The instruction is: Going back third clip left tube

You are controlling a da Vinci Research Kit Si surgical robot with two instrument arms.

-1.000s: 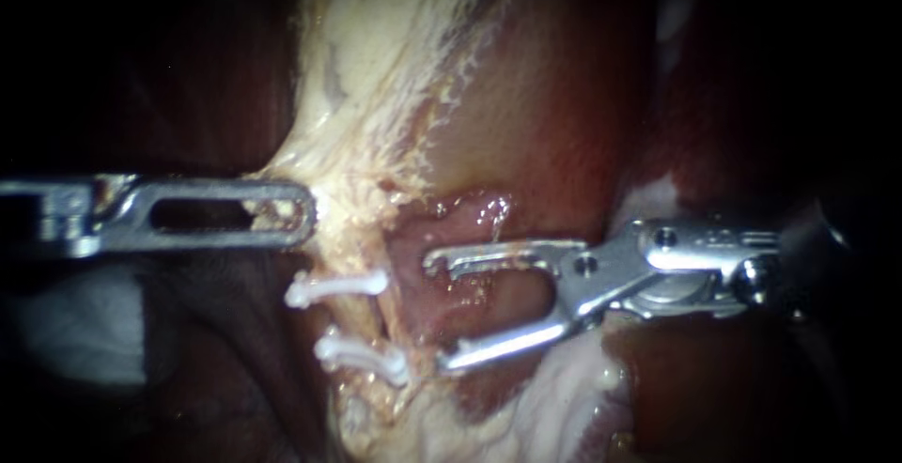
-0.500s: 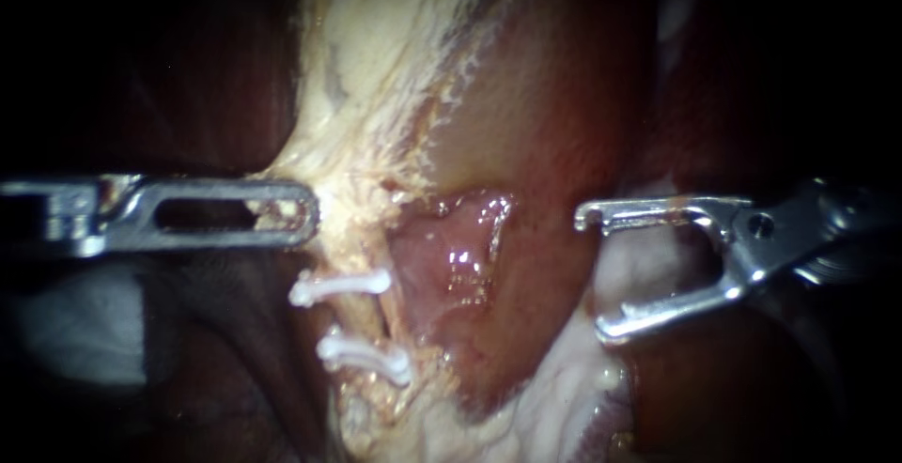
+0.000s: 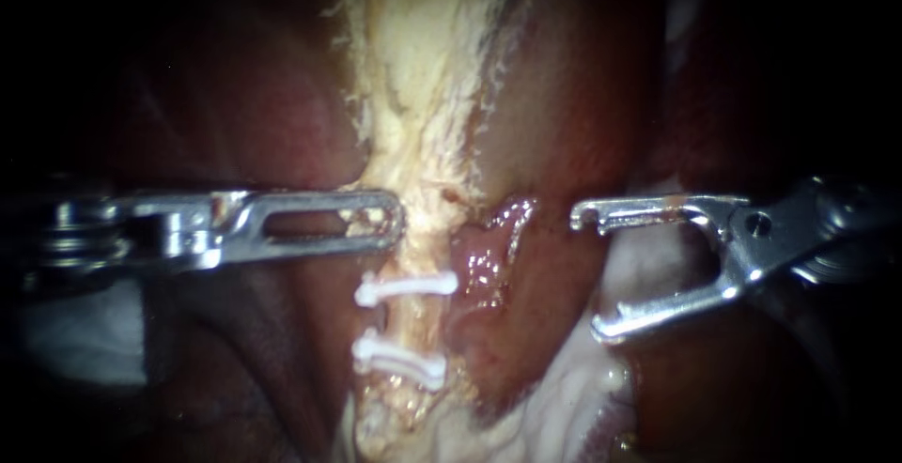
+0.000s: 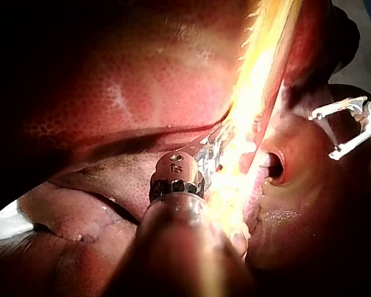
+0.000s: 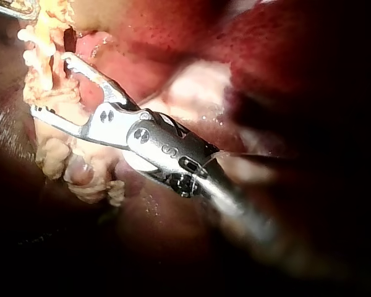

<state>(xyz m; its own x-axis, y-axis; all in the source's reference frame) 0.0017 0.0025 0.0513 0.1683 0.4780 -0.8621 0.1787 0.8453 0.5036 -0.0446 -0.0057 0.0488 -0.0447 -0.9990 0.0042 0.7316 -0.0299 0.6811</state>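
Tube: the tube (image 3: 423, 247) runs from top to bottom through the middle of the endoscope view, pale yellow with ragged, fatty edges; it widens towards the top.
Upper clip: the upper clip (image 3: 406, 286) is white and slim, with knobbed ends, and lies straight across the tube just below the left claw.
Lower clip: the lower clip (image 3: 399, 362) is the same white kind, set across the tube a little further down and slightly tilted; the two clips lie apart.
Left instrument: the left instrument (image 3: 390, 221) comes in level from the left; its slotted claw is closed together, clamped on the tube's edge, with pale tissue showing through the slot. In the left wrist view the left instrument (image 4: 213, 148) has its tip buried in the brightly lit tube (image 4: 253, 93).
Right instrument: the right instrument (image 3: 590, 275) stands well apart from the tube and clips. Its claw is spread wide with a clear gap and grips nothing.
Surroundings: a wet red fold (image 3: 489, 247) lies just beside the tube, between it and the right claw; dark red liver (image 3: 564, 97) lies behind.
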